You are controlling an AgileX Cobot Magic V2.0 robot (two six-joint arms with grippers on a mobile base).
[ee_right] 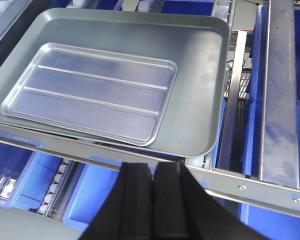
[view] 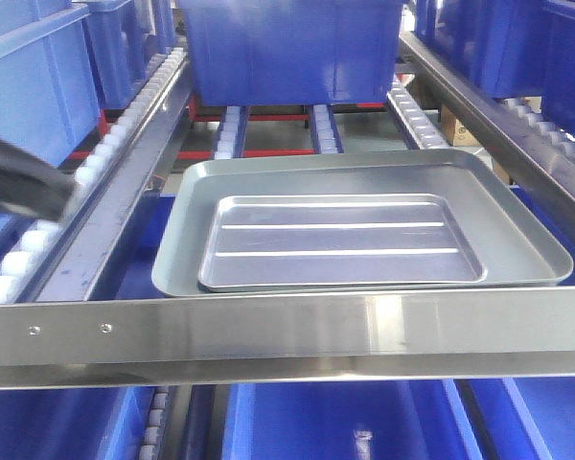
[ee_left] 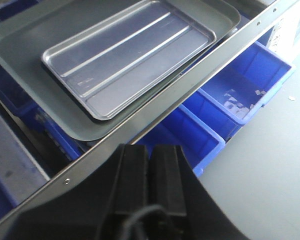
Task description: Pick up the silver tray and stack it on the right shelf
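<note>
While I watch the front-facing view, the silver tray (view: 340,240) lies flat in the centre of the frame, nested inside the larger grey tray (view: 364,177), its near long edge close against that tray's near rim and its two ridges running left to right. Both trays sit on the right shelf (view: 268,326), just behind the front crossbar that spans the lower part of the frame, with two small holes towards the lower left. Rows of white wheels (view: 38,244) run up the left side, and a blue bin (view: 287,48) stands at the top centre behind the trays. In the left wrist view the left tool (ee_left: 149,185) fills the bottom centre, its two dark fingers pressed together with nothing between them; it hangs on the near side of the crossbar, apart from the silver tray (ee_left: 130,55) in the upper left. Blue bins (ee_left: 240,90) show below the bar at the right. In the right wrist view the right tool (ee_right: 151,200) sits at the bottom centre, fingers likewise together and empty, just short of the grey tray's near rim, with the silver tray (ee_right: 95,92) at the centre left.
</note>
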